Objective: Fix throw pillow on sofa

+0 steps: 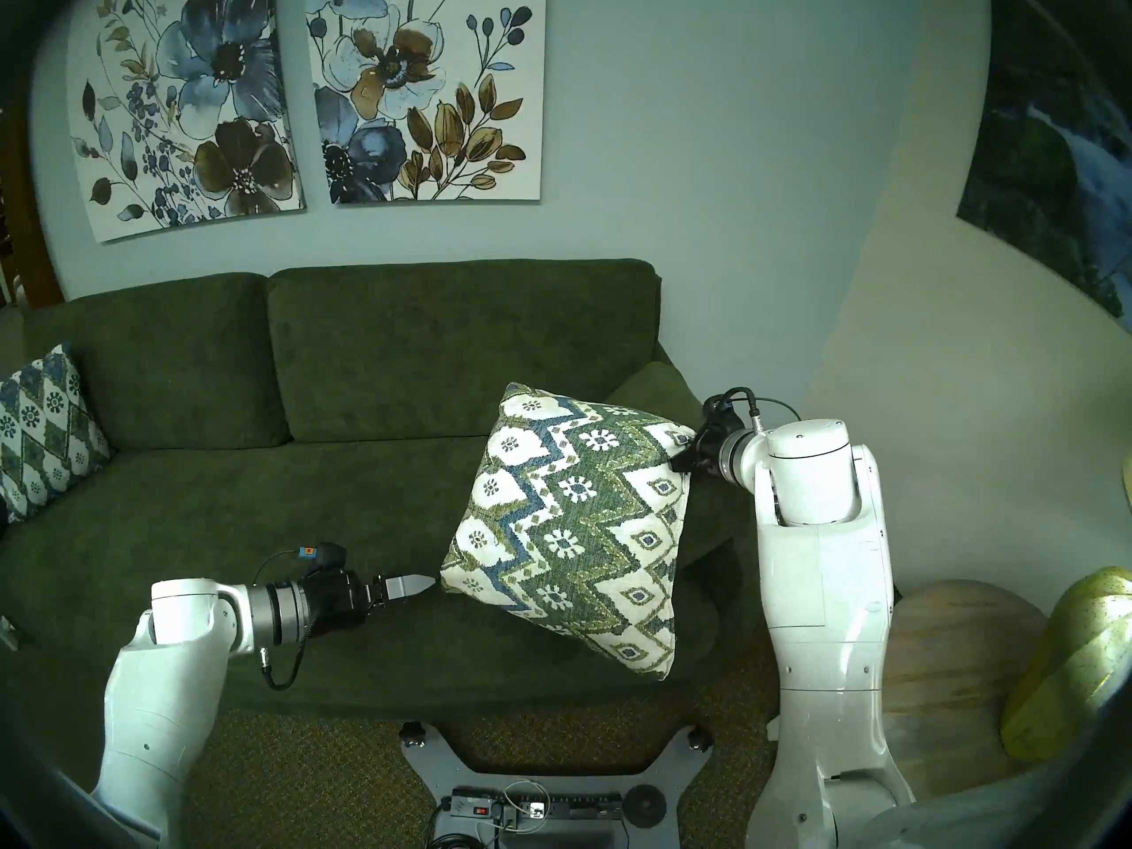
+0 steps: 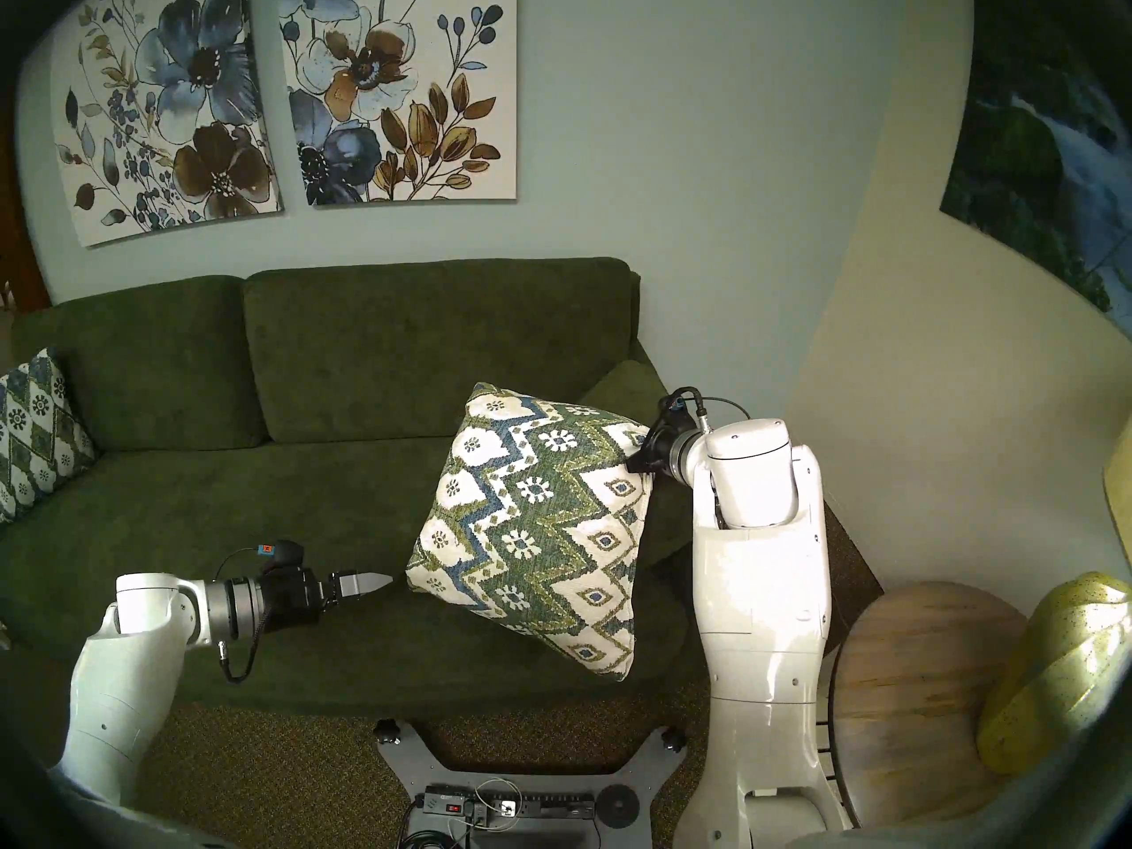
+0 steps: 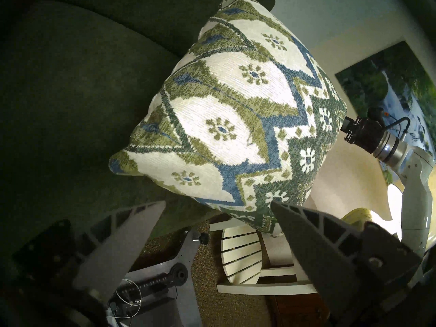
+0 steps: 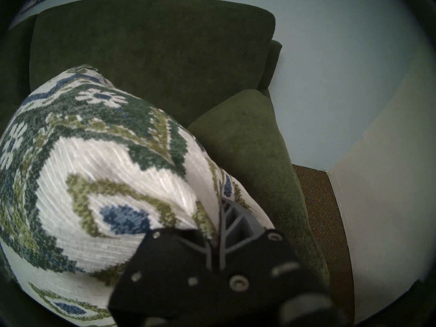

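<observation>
Right gripper [image 1: 685, 459] fingertips buried in throw pillow [image 1: 569, 523] corner

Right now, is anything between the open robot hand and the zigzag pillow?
No. In the head view, only a small gap over the sofa seat separates the left gripper from the pillow corner.

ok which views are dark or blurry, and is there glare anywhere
Right wrist view: dim, the black right gripper blurred up close on the cream zigzag throw pillow. Left wrist view: dark green plush sofa nearly black, a blown-out bright patch at right. Head views: evenly lit, fisheye-bent edges.
</observation>
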`<action>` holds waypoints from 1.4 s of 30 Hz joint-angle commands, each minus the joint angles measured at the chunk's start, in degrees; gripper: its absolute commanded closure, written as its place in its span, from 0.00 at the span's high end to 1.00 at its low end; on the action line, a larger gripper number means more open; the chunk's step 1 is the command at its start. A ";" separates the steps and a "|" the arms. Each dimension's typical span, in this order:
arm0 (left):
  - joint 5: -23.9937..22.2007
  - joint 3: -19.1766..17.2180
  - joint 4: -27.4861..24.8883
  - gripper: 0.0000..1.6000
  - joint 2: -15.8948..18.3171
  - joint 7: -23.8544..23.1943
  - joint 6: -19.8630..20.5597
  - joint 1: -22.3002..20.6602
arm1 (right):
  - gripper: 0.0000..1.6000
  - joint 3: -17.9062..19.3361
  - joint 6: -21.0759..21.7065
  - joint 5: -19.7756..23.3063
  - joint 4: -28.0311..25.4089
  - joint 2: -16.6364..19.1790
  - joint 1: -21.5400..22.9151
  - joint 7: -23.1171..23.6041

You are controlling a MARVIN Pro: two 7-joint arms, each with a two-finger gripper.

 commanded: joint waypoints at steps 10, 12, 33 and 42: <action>0.42 -6.11 -3.18 1.00 1.72 -6.83 -14.29 8.67 | 0.00 0.48 -0.62 1.11 -0.02 -0.08 8.88 -2.99; 0.30 -6.82 -2.67 1.00 1.48 -7.45 -16.58 9.19 | 0.00 0.42 -0.55 1.20 0.43 -0.13 9.80 -3.14; 0.34 -8.45 1.71 1.00 0.24 -12.24 -34.33 11.17 | 0.00 3.73 0.64 2.95 1.13 -1.92 15.87 -9.29; 0.26 -8.28 3.29 1.00 0.12 -14.02 -38.55 10.75 | 0.00 5.75 0.67 5.37 0.97 -4.65 18.30 -11.92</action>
